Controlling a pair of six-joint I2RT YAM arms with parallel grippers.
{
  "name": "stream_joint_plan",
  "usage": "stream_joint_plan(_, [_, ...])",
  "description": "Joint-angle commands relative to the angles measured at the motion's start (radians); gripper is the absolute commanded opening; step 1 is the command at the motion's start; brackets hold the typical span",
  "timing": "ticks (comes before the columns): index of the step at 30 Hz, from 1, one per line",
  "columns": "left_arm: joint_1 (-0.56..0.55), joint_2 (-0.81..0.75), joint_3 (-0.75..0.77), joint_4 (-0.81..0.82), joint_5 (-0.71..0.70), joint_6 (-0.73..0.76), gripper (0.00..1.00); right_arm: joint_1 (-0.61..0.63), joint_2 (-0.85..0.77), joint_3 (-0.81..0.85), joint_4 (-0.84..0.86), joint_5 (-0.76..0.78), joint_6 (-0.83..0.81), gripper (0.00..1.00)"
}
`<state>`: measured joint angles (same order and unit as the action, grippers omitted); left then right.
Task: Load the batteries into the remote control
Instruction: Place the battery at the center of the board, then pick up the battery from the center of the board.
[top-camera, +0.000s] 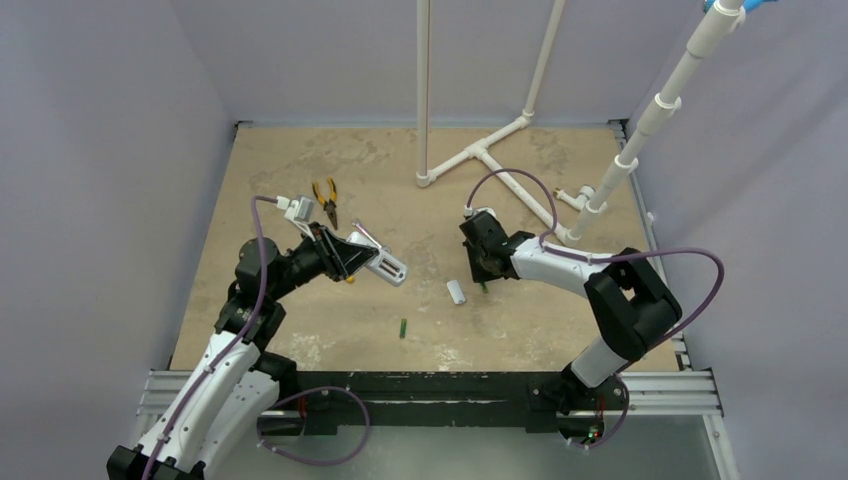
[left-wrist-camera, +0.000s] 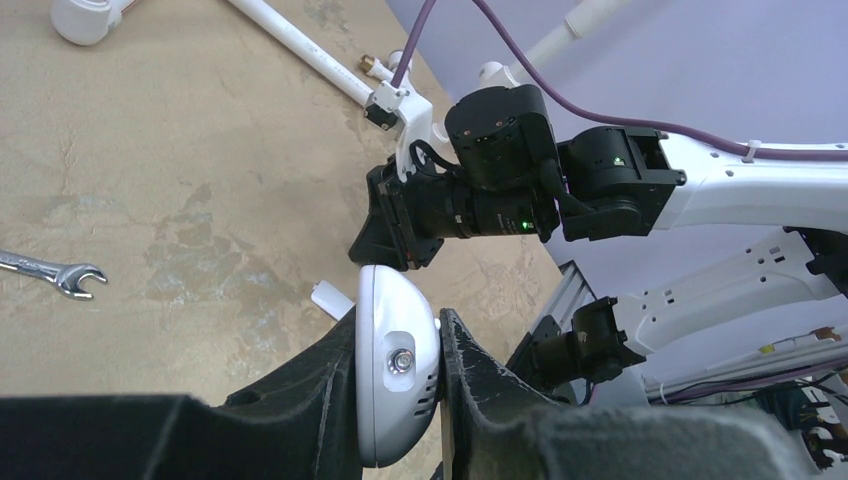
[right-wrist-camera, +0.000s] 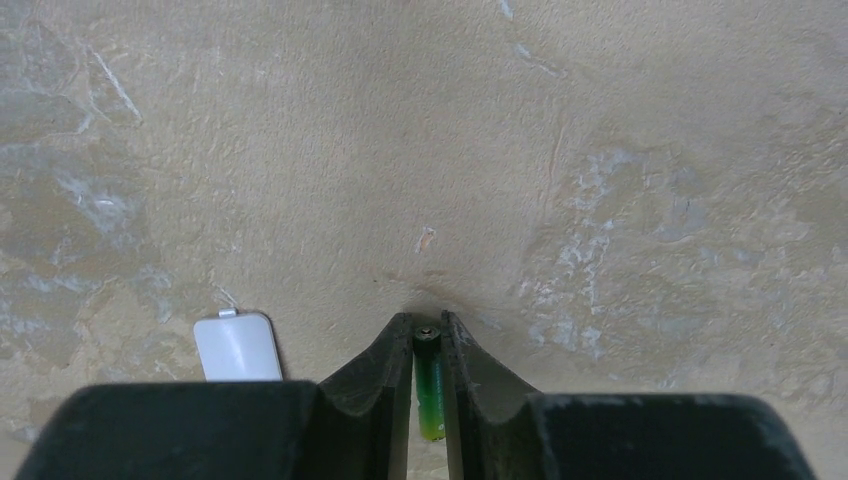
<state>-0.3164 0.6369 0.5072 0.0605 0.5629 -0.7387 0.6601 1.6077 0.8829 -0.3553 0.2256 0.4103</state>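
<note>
Right gripper (right-wrist-camera: 428, 328) pinches a thin dark green cylindrical battery (right-wrist-camera: 430, 390) on the bench (right-wrist-camera: 500, 150).
Long axis along the fingers (right-wrist-camera: 385, 375), bottom centre; left gripper (left-wrist-camera: 398, 325) clamps the slim white plastic remote control (left-wrist-camera: 395, 400).

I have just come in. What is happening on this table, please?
A robot is loading batteries into a remote control. The left gripper is shut on the white remote control and holds it above the table. The right gripper is down at the table, its fingers shut on one green battery. The second battery lies loose, apart from both grippers. A small white cover lies beside the right gripper. Both batteries are outside the remote.
</note>
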Motion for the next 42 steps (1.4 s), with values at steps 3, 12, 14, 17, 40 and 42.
stream_joint_plan(3, [-0.003,-0.017,0.05,0.021,0.0,0.015,0.0,-0.001,0.037,-0.022,-0.025,-0.027,-0.006,0.11])
stream_joint_plan(12, [-0.003,-0.006,0.057,0.023,0.005,0.01,0.0,-0.001,0.005,-0.03,-0.049,-0.033,-0.021,0.25])
stream_joint_plan(14, [-0.003,-0.006,0.059,0.025,0.005,0.01,0.0,-0.001,0.002,-0.033,-0.05,-0.036,-0.021,0.25])
stream_joint_plan(17, [-0.002,-0.002,0.063,0.025,0.008,0.012,0.0,-0.001,-0.004,-0.033,-0.057,-0.036,-0.018,0.25])
stream_joint_plan(40, [-0.003,0.007,0.056,0.041,0.011,0.003,0.0,-0.001,-0.01,-0.035,-0.067,-0.018,-0.026,0.05])
stream_joint_plan(42, [-0.003,0.017,0.053,0.054,0.009,-0.005,0.0,-0.001,-0.026,-0.031,-0.075,-0.01,-0.044,0.02])
